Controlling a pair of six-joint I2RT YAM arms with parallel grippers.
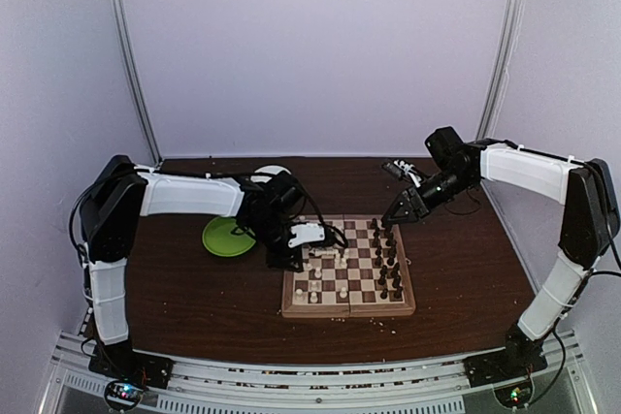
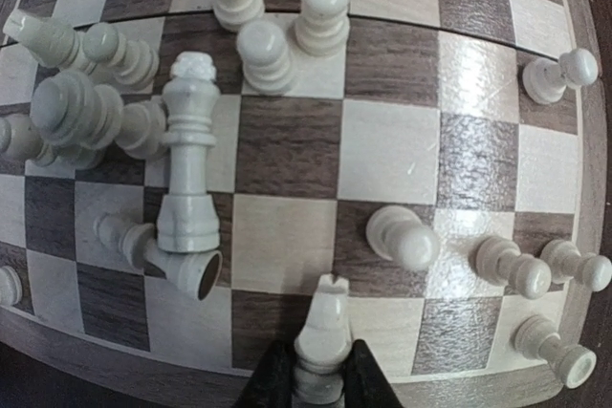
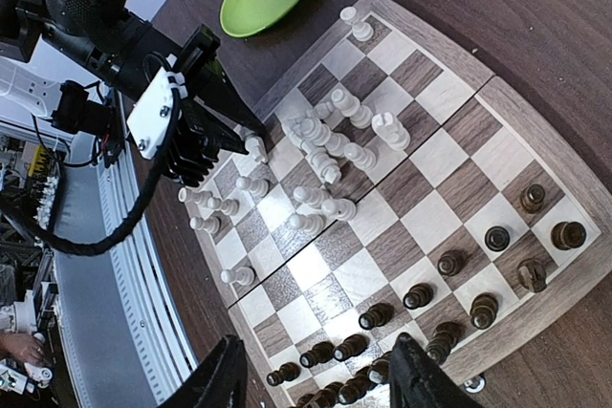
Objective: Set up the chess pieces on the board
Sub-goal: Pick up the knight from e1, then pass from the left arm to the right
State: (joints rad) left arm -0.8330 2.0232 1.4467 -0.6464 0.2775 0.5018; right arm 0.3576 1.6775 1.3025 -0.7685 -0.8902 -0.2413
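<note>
The board (image 1: 347, 312) lies at the table's middle. Cream-white chess pieces (image 1: 325, 257) crowd its left half: several lie tumbled in a heap (image 2: 105, 112), among them a tall crowned piece (image 2: 189, 160) on its side. A few pawns (image 2: 402, 236) stand near the board's edge. My left gripper (image 2: 320, 370) is shut on the base of one white piece (image 2: 323, 317) over the board's left edge. Dark pieces (image 3: 449, 308) stand along the board's right side. My right gripper (image 3: 320, 365) hovers open above them, holding nothing.
A round green plate (image 1: 228, 237) sits on the dark table just left of the board, behind the left arm. Pale crumbs dot the table around the board.
</note>
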